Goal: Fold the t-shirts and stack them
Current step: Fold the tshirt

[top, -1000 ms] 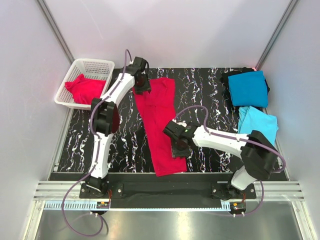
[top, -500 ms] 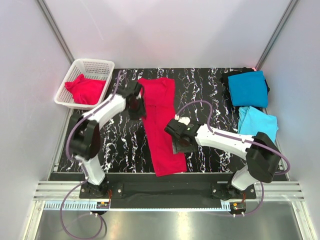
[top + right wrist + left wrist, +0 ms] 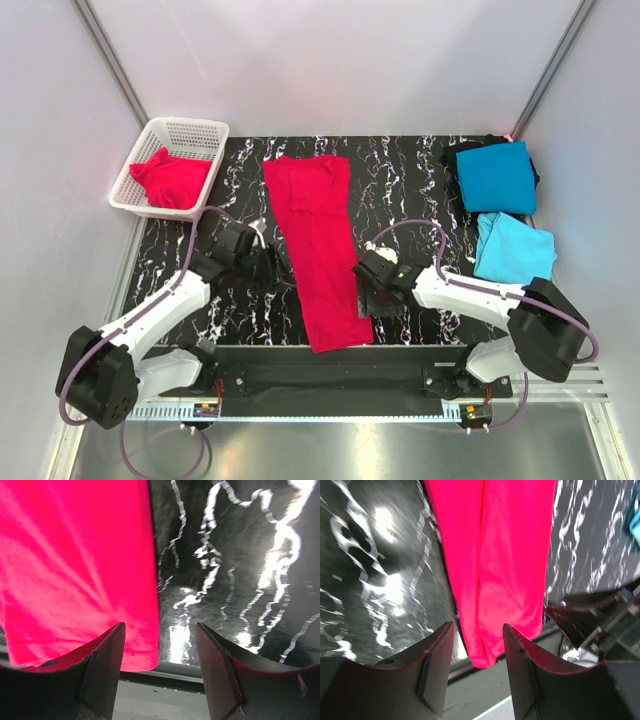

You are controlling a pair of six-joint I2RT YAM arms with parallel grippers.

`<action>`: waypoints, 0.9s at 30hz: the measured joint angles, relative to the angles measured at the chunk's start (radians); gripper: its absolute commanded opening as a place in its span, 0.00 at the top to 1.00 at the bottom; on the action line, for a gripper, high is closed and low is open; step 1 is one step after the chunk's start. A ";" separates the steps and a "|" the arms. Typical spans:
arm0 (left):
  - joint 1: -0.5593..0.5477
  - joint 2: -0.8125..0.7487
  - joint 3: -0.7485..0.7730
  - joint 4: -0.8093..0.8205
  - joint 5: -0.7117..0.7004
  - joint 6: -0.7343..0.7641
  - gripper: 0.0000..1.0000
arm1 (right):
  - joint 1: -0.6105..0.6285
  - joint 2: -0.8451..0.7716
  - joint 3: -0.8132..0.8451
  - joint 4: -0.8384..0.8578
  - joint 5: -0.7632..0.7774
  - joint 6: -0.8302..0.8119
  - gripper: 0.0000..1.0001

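Basket (image 3: 172, 131) first: far left corner, white mesh, one crumpled red shirt (image 3: 168, 180) inside. Long red t-shirt (image 3: 320, 240) lies folded lengthwise mid black marbled table (image 3: 410, 190). The teal one (image 3: 497, 176) and sky-blue one (image 3: 515, 247) sit folded on the right. Both arms stretch low, left gripper (image 3: 262, 264) just beside the strip's left edge, right gripper (image 3: 372, 292) at its right edge.

Left wrist cam: fingers (image 3: 435, 670) spread, nothing pinched, the shirt's near end below. Right wrist cam: fingers (image 3: 102, 670) apart too, empty, straddling the cloth's right edge.

likely a robotics lab: white panel walls (image 3: 330, 70), aluminium rails (image 3: 340, 381), black marbled table (image 3: 420, 190)
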 measured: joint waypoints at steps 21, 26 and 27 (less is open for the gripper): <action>-0.322 0.109 -0.324 0.459 0.059 -0.316 0.51 | -0.001 -0.149 -0.193 0.157 -0.138 0.056 0.37; -0.392 0.154 -0.324 0.503 0.055 -0.386 0.51 | 0.001 -0.147 -0.218 0.180 -0.170 0.074 0.38; -0.405 0.157 -0.324 0.507 0.053 -0.401 0.51 | 0.002 -0.147 -0.219 0.183 -0.175 0.077 0.38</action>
